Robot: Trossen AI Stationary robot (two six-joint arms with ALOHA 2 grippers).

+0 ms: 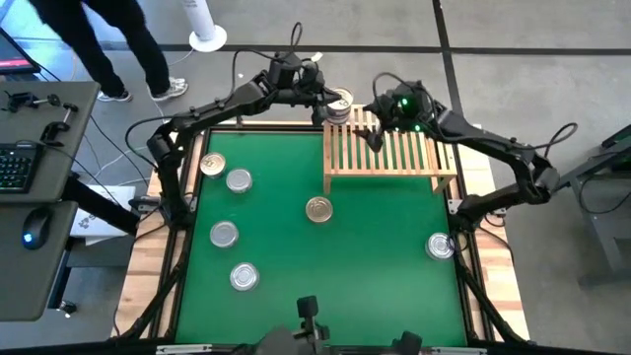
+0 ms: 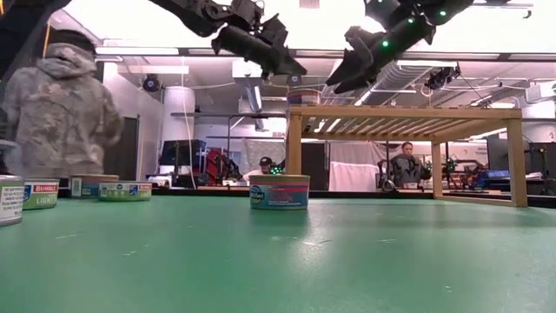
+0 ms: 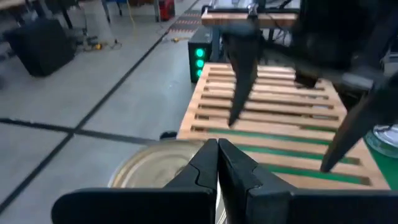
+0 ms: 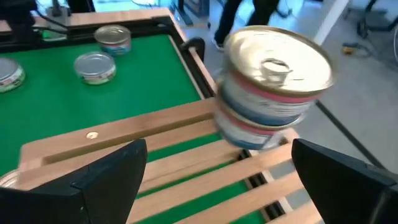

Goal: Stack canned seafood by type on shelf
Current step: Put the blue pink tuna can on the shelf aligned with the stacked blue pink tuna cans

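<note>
So far just two tins (image 4: 273, 87) were stacked at the shelf's (image 1: 394, 153) far left corner. Six were left on the green table (image 1: 375, 256). The left gripper (image 3: 217, 163) was clenched empty above the stack; the right gripper (image 4: 217, 165) sat released beside it.

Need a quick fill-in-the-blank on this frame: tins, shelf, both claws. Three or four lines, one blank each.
1. The stack of tins on the shelf is ____ tins high.
2. The right claw, above the shelf, is ____.
3. The left claw, above the stack, is ____.
4. The tins lying on the green mat number ____.

Missing words: two; open; shut; six
</note>
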